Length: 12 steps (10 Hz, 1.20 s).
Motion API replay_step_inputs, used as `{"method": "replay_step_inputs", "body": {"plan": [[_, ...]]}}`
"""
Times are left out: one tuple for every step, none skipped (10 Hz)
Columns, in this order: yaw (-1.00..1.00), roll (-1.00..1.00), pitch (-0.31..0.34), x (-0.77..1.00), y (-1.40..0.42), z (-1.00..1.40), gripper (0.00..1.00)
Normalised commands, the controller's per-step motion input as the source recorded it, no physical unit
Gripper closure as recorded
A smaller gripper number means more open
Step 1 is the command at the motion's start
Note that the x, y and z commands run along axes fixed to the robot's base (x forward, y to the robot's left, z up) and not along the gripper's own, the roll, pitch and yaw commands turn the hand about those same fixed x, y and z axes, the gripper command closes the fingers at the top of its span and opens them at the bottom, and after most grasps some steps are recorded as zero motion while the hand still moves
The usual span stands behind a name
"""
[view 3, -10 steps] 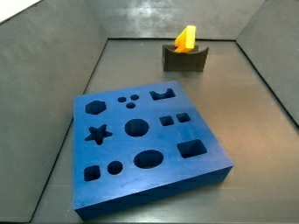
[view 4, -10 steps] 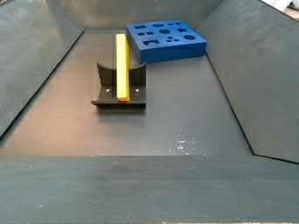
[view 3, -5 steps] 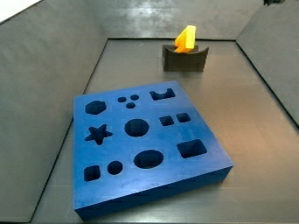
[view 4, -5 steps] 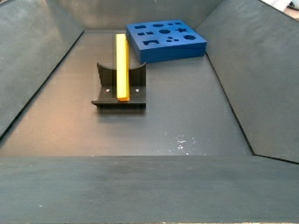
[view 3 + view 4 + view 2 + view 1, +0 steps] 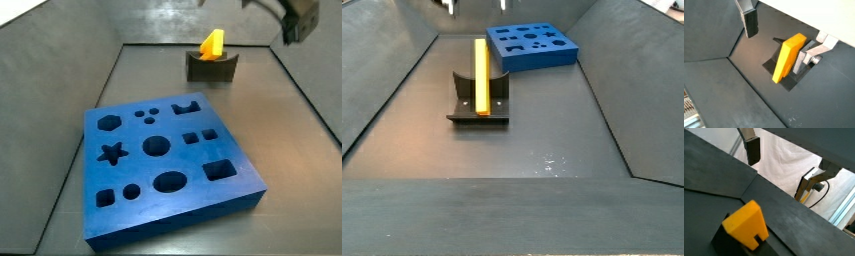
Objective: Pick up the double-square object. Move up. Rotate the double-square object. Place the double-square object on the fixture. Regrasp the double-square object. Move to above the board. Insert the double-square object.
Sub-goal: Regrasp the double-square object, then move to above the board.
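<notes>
The double-square object (image 5: 480, 75), a long yellow-orange bar, stands upright in the fixture (image 5: 480, 110), apart from the gripper. It shows in both side views and both wrist views (image 5: 789, 56) (image 5: 745, 223). In a side view it sits at the back of the bin (image 5: 213, 43) in the dark fixture (image 5: 211, 68). My gripper (image 5: 297, 22) hangs high, above and to one side of it, open with nothing between its fingers (image 5: 749, 22). The blue board (image 5: 167, 165) with its cut-outs lies on the floor away from the fixture.
Sloped grey bin walls (image 5: 389, 90) close in the floor on all sides. The board (image 5: 533, 45) lies in the far corner in a side view. A white sheet and a metal stand (image 5: 814, 180) show beyond the bin.
The gripper has come down into both side views at the top edge; a second ago it was out of view. The double-square object and board have not moved.
</notes>
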Motion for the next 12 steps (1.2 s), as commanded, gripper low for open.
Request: {"method": "replay_step_inputs", "body": {"plan": [[0.10, 0.10, -0.093, 0.09, 0.02, -1.00, 0.00], [0.07, 0.09, -0.105, 0.10, 0.02, -1.00, 0.00], [0.03, 0.08, -0.105, 0.11, 0.01, -1.00, 0.00], [0.01, 0.08, -0.094, 0.11, 0.01, -1.00, 0.00], [0.00, 0.08, -0.085, 0.12, 0.01, -1.00, 0.00], [-0.02, 0.08, -0.054, 0.10, 0.00, -0.79, 0.00], [-0.03, 0.08, -0.037, 0.09, 0.00, -0.71, 0.00], [-0.03, 0.08, -0.016, 0.08, 0.00, -0.54, 0.00], [-0.02, 0.07, 0.005, 0.08, 0.00, -0.39, 0.00], [-0.01, 0.07, 0.012, 0.08, 0.00, -0.27, 0.00], [0.00, 0.00, 0.000, 0.00, 0.00, 0.00, 1.00], [-0.31, 0.03, -0.246, -0.24, 0.16, 1.00, 1.00]]}}
